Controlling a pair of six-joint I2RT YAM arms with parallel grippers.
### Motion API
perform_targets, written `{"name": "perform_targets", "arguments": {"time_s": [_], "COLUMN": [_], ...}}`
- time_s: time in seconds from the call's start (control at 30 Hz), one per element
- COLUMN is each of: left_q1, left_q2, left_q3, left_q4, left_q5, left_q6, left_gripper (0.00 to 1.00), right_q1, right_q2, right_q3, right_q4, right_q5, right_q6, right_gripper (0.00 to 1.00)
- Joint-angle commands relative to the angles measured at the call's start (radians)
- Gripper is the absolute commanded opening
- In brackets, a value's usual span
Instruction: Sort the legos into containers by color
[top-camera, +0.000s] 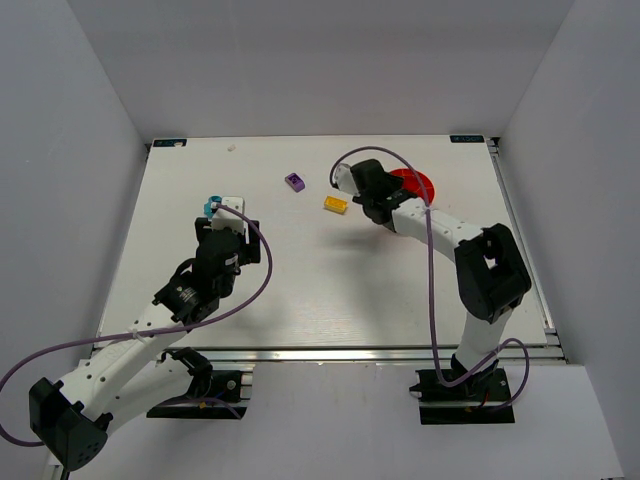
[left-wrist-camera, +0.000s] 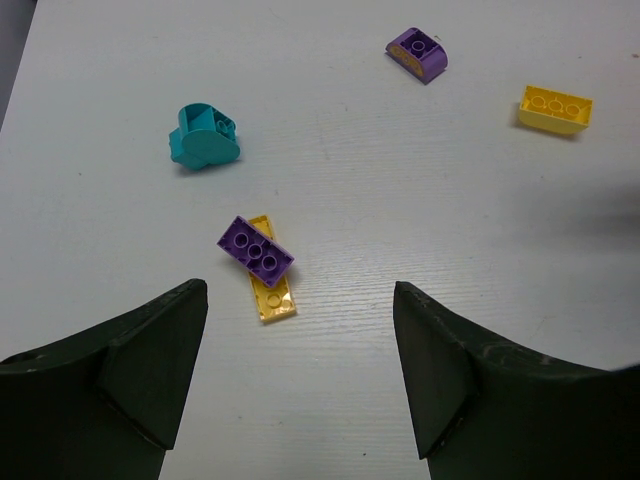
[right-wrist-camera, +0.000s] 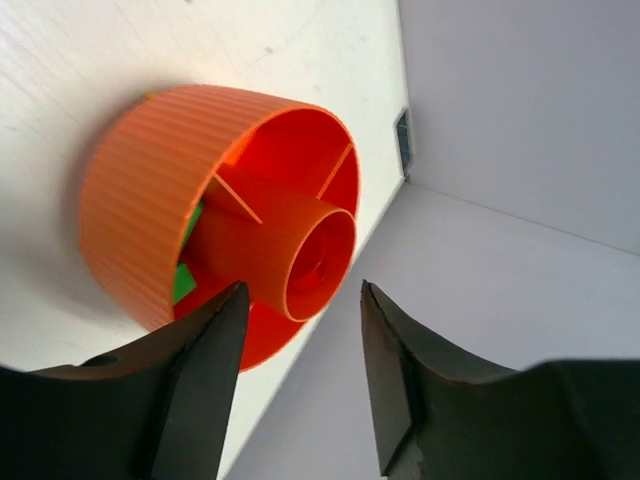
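In the middle of the left wrist view, a purple brick (left-wrist-camera: 256, 250) lies across a yellow plate (left-wrist-camera: 272, 300). It looks light, rigid and slick, so pinch its long sides. The left gripper (left-wrist-camera: 300, 292) gapes empty; the right gripper (right-wrist-camera: 304, 290), seemingly empty too, faces the orange bowl (right-wrist-camera: 130, 210).

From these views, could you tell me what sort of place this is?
Probably a robot lab test cell: white table boxed in by plain grey walls, two white arms bolted at its edge, small plastic toy bricks.
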Motion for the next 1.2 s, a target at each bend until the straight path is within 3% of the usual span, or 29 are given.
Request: {"name": "perform_targets", "arguments": {"time_s": [0.0, 0.07, 0.1, 0.13, 0.17, 0.2, 0.23, 0.3, 0.33, 0.37, 0.4, 0.43, 0.47, 0.53, 0.57, 0.83, 1.0, 1.17], "left_q1": [0.003, 0.003, 0.003, 0.003, 0.003, 0.003, 0.014, 0.038, 0.051, 0.08, 0.098, 0.118, 0.159, 0.202, 0.225, 0.417, 0.463, 0.473], "left_q2": [-0.02, -0.012, 0.004, 0.012, 0.021, 0.035, 0.073, 0.126, 0.191, 0.227, 0.262, 0.335, 0.369, 0.431, 0.483, 0.687, 0.807, 0.821], "left_q3": [0.012, 0.009, 0.01, 0.019, 0.022, 0.03, 0.039, 0.08, 0.096, 0.128, 0.145, 0.16, 0.198, 0.234, 0.252, 0.435, 0.482, 0.469], "left_q4": [0.009, 0.016, 0.013, 0.009, 0.003, 0.0, -0.022, -0.052, -0.083, -0.102, -0.12, -0.151, -0.166, -0.203, -0.214, -0.32, -0.369, -0.367], "left_q5": [0.015, 0.028, 0.034, 0.038, 0.042, 0.047, 0.062, 0.08, 0.102, 0.117, 0.133, 0.165, 0.179, 0.205, 0.241, 0.335, 0.352, 0.355], "left_q6": [-0.001, -0.005, -0.03, -0.045, -0.059, -0.088, -0.099, -0.139, -0.148, -0.163, -0.197, -0.214, -0.235, -0.289, -0.306, -0.44, -0.547, -0.585], "left_gripper": [0.84, 0.76, 0.64, 0.25, 0.13, 0.05, 0.0, 0.0, 0.05, 0.16, 0.36, 0.58, 0.79, 0.88, 0.95, 0.98, 0.95, 0.87], "right_q1": [0.002, -0.004, -0.008, -0.025, -0.031, -0.06, -0.068, -0.099, -0.11, -0.122, -0.159, -0.169, -0.194, -0.225, -0.243, -0.309, -0.335, -0.358], "right_q2": [-0.085, -0.123, -0.14, -0.188, -0.214, -0.243, -0.299, -0.334, -0.352, -0.357, -0.36, -0.367, -0.375, -0.398, -0.409, -0.502, -0.524, -0.526], "right_q3": [0.111, 0.215, 0.242, 0.248, 0.215, 0.178, 0.133, 0.037, 0.021, 0.006, -0.003, -0.01, -0.017, -0.059, -0.079, -0.172, -0.186, -0.186], "right_q4": [-0.101, -0.255, -0.298, -0.332, -0.333, -0.317, -0.264, -0.221, -0.205, -0.201, -0.201, -0.199, -0.192, -0.153, -0.135, -0.1, -0.099, -0.099], "right_q5": [-0.12, -0.255, -0.432, -0.524, -0.638, -0.748, -0.932, -1.162, -1.224, -1.277, -1.362, -1.402, -1.439, -1.515, -1.536, -1.621, -1.638, -1.647], "right_q6": [0.149, 0.273, 0.345, 0.475, 0.534, 0.595, 0.687, 0.749, 0.766, 0.797, 0.805, 0.809, 0.818, 0.831, 0.837, 0.848, 0.848, 0.854], "right_gripper": [0.53, 0.46, 0.39, 0.21, 0.1, 0.0, 0.0, 0.0, 0.0, 0.01, 0.18, 0.53, 0.63, 0.73, 0.73, 0.72, 0.72, 0.72]}}
